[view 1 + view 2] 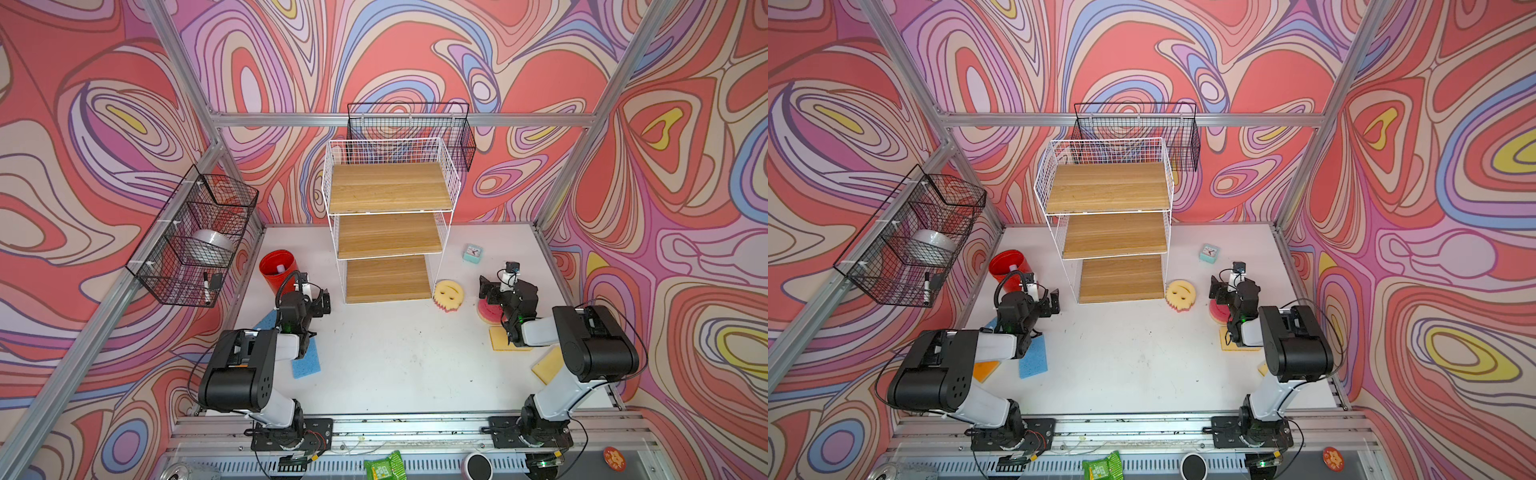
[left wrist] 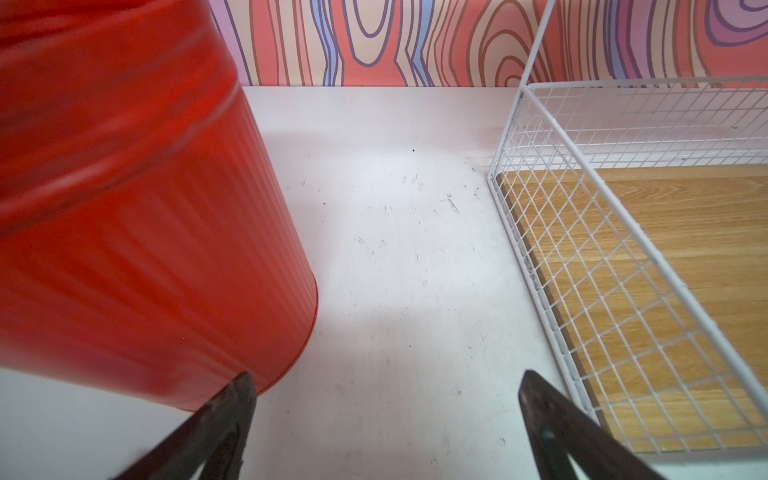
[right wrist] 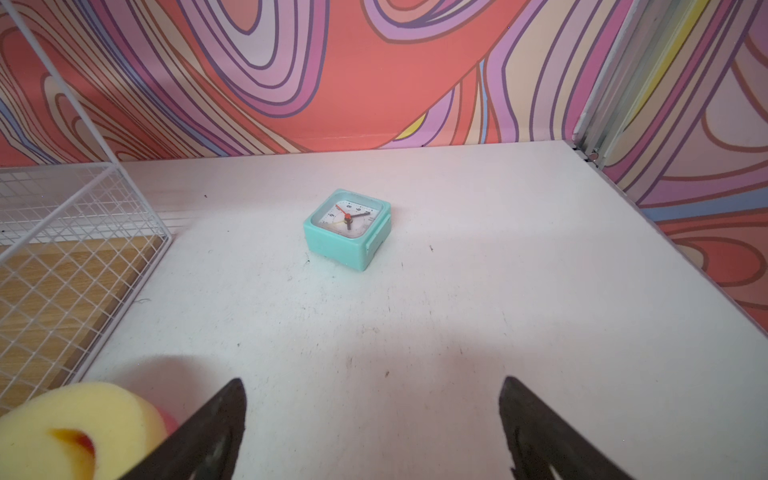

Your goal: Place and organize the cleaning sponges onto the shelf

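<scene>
Sponges (image 1: 448,294) lie on the desk (image 1: 395,365), shelf (image 1: 388,237) is bare; left claw (image 2: 384,384) and right claw (image 3: 372,386) are open and empty, so first pickup probably comes next.

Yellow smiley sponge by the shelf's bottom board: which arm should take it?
Right, likely. The right arm's fingers stand open close beside the smiley sponge; the left arm's fingers are across the shelf, by the red bucket.
</scene>
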Controlling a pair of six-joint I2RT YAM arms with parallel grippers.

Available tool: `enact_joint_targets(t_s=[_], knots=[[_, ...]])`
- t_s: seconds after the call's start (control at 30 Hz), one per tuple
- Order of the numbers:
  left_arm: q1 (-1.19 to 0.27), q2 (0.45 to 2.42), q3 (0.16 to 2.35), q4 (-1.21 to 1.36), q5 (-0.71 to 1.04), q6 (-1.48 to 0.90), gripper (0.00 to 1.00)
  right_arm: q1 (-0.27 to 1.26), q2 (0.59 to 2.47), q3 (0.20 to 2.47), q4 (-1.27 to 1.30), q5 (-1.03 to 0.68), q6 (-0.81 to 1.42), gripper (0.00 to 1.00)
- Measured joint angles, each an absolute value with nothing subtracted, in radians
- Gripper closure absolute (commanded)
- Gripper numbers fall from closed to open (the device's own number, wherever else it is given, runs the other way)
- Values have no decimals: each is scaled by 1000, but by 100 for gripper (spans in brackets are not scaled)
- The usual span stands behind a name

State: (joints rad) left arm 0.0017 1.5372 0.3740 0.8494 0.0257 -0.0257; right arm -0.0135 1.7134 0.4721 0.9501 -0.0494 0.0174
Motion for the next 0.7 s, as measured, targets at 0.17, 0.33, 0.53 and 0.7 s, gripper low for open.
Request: enact_joint_targets(t_s=[0.17,0.33,0.53,0.7], knots=[[2,1537,374,849,26,-25,0,-14,1713,472,950,-49,17,2],[2,1537,374,849,26,-25,0,-14,1713,472,950,-49,17,2],[2,1537,374,849,26,-25,0,-14,1713,472,949,-40,20,2],[2,1537,374,849,26,-25,0,-14,1713,472,949,-31,20,2]])
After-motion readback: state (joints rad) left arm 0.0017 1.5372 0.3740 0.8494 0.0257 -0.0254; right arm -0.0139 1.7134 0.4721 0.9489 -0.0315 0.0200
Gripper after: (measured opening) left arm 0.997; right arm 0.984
